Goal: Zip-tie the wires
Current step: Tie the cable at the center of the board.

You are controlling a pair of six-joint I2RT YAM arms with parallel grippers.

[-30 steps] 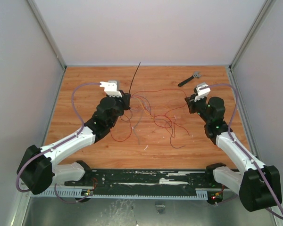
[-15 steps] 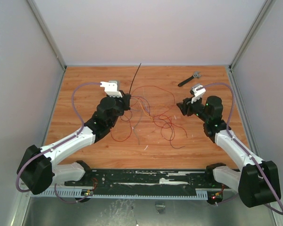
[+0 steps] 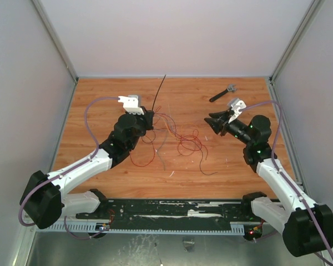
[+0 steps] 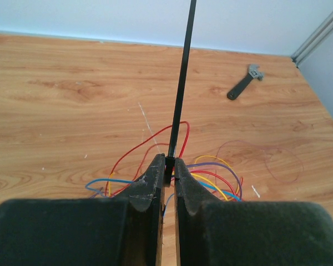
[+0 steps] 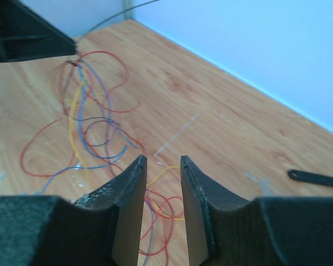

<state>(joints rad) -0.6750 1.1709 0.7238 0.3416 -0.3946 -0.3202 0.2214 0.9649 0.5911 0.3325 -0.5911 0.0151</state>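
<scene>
The wires (image 3: 180, 141) lie in a loose tangle of thin red, yellow, blue and purple strands mid-table. My left gripper (image 3: 151, 119) is shut on the head end of the zip tie (image 3: 158, 91), a thin black strip that points away toward the back wall. In the left wrist view the zip tie (image 4: 180, 88) stands straight up from between the closed fingers (image 4: 150, 180), with wires (image 4: 211, 172) just beyond. My right gripper (image 3: 209, 121) is open and empty, raised above the right side of the tangle. In the right wrist view wires (image 5: 94, 127) lie below and ahead of its fingers (image 5: 132, 177).
A short black tool with a grey head (image 3: 222, 93) lies at the back right of the wooden table (image 3: 100, 88); it also shows in the left wrist view (image 4: 243, 87). Grey walls enclose the table on three sides. Purple cables loop beside each arm.
My right gripper has swung left toward the wires and tilted over them. Some wire loops on the right have shifted left and bunched. The left arm and zip tie have not moved.
</scene>
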